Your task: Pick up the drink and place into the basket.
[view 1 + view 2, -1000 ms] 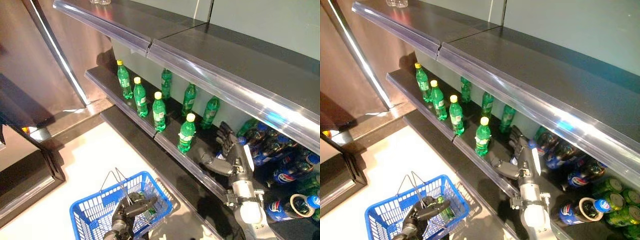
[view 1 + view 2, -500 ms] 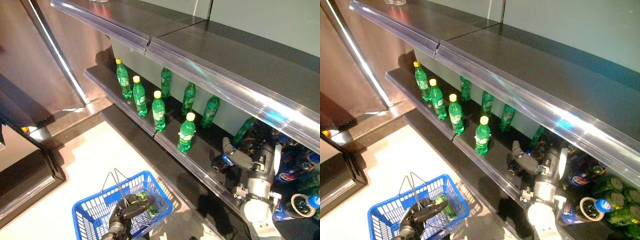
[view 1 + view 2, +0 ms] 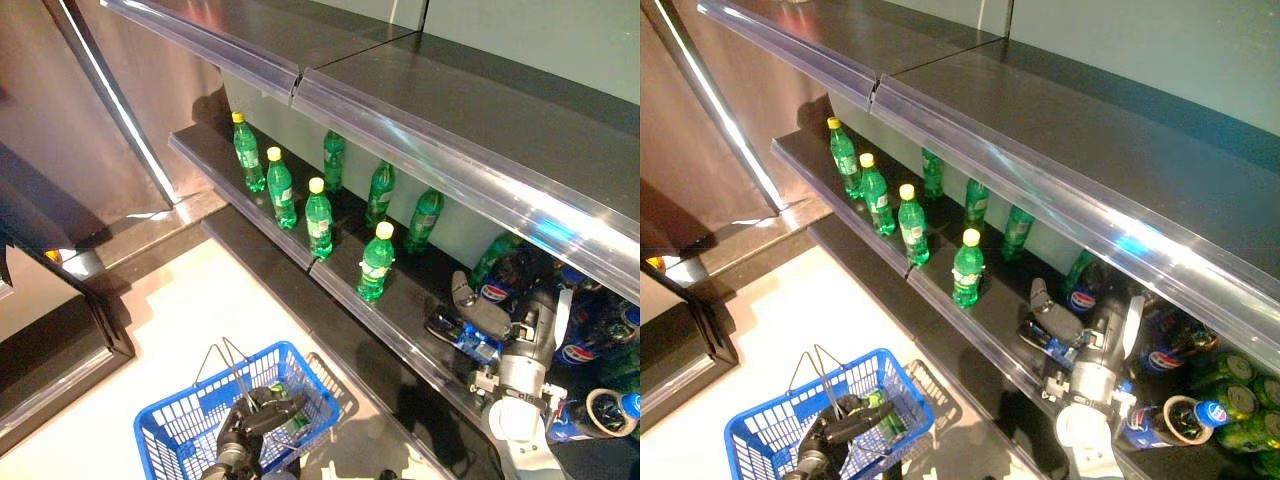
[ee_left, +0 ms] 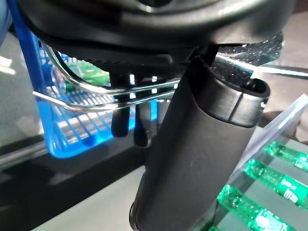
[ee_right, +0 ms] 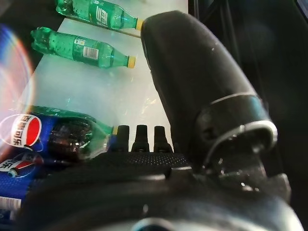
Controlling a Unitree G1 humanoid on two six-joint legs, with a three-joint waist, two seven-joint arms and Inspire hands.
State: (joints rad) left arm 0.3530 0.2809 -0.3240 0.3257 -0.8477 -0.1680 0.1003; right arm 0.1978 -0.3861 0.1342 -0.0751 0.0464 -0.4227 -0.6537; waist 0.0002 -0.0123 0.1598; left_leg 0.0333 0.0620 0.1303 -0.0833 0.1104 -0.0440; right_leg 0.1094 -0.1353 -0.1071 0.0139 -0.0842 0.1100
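Seven green bottles stand shelved; right hand reaches open toward one cola bottle.

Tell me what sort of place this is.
Most likely a shop's drinks aisle: long dark shelves with clear price rails, green bottles standing in rows, and a blue wire-handled shopping basket hanging from the left hand.
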